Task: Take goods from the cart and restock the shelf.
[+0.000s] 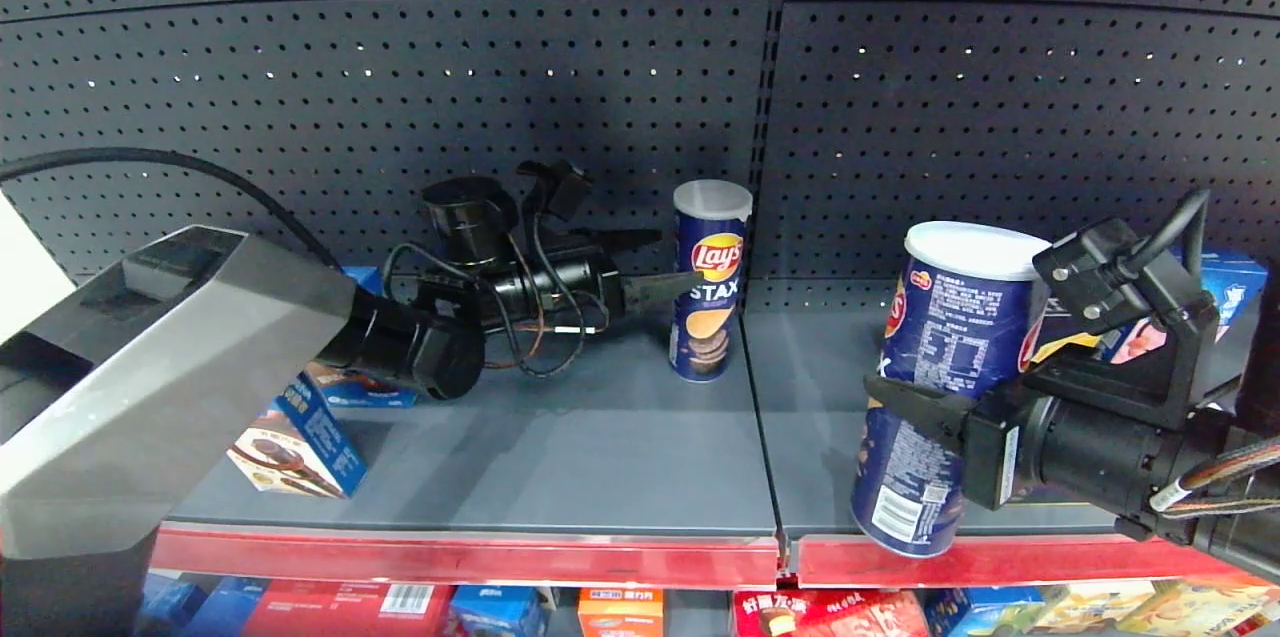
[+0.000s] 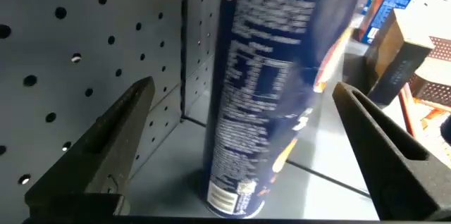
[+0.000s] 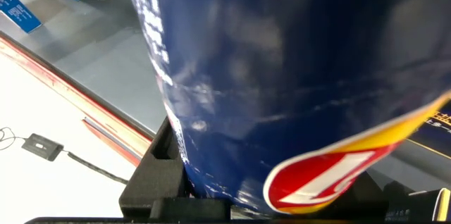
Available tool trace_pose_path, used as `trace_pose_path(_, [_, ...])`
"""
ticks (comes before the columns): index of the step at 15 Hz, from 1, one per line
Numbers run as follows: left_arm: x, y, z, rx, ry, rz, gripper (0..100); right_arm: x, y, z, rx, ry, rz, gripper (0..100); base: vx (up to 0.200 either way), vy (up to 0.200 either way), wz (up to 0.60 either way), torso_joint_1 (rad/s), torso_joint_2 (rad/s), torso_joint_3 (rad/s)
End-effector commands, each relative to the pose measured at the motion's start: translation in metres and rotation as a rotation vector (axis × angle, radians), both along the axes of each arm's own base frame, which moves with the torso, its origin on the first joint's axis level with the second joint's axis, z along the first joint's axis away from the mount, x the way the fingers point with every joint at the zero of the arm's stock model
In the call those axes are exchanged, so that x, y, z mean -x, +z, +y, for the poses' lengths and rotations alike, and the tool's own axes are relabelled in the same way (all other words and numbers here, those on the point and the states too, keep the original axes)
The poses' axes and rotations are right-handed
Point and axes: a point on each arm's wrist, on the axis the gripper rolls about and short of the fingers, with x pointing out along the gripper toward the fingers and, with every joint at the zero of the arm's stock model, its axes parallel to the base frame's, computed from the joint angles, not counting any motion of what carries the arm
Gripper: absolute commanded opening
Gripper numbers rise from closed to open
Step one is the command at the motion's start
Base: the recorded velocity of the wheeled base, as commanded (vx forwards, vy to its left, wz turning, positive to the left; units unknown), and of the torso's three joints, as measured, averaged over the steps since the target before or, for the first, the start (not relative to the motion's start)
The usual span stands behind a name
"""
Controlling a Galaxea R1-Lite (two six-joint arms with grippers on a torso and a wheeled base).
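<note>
Head view: box [image 1: 298,440] lying at left end of shelf [image 1: 600,457]. Left gripper [image 1: 655,264] seen spread around upright can [image 1: 710,282] near back panel, fingers apart from it; judged still moving in to close on it. Second can [image 1: 960,317] pinched by right gripper [image 1: 930,417], tilted over red front edge, not yet set down. Next move judged: left gripper to go further in around upright can and close, right gripper holding second can still.

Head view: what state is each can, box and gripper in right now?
left gripper: open, fingers either side of the standing chip can, gaps visible.
right gripper: shut on the held chip can.
standing chip can: upright on the shelf, lid on.
held chip can: tilted, lid on, at the shelf's front edge.
blue box: on the shelf, front left, turned askew.
</note>
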Motion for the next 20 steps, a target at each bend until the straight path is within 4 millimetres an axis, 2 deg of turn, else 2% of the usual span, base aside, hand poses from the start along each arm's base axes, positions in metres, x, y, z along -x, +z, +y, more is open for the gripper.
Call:
trace_pose_path(1, [-0.007,-0.004,-0.004,-0.002,-0.004,0.006,100,0.0,0.001,0.0,-0.001,0.0,-0.002,0,0.0,0.0,0.0,0.0,0.0,0.0])
trace_pose_path(8, [-0.017,0.0,-0.022,0.002,-0.031,-0.004,100,0.001,0.0,-0.003,-0.002,-0.005,-0.003,0,0.0,0.0,0.0,0.0,0.0,0.0])
trace_pose_path(13, [-0.012,-0.007,-0.041,-0.002,-0.071,0.006,100,0.001,-0.001,-0.007,-0.001,-0.022,-0.002,0,0.0,0.0,0.0,0.0,0.0,0.0])
trace_pose_path(16, [-0.011,-0.003,-0.046,0.003,-0.079,-0.007,100,0.0,-0.001,-0.008,-0.001,-0.027,0.001,0,0.0,0.0,0.0,0.0,0.0,0.0])
trace_pose_path(20, [-0.009,-0.008,-0.053,-0.009,-0.09,0.019,100,0.0,-0.002,-0.008,-0.01,-0.026,0.01,0,0.0,0.0,0.0,0.0,0.0,0.0])
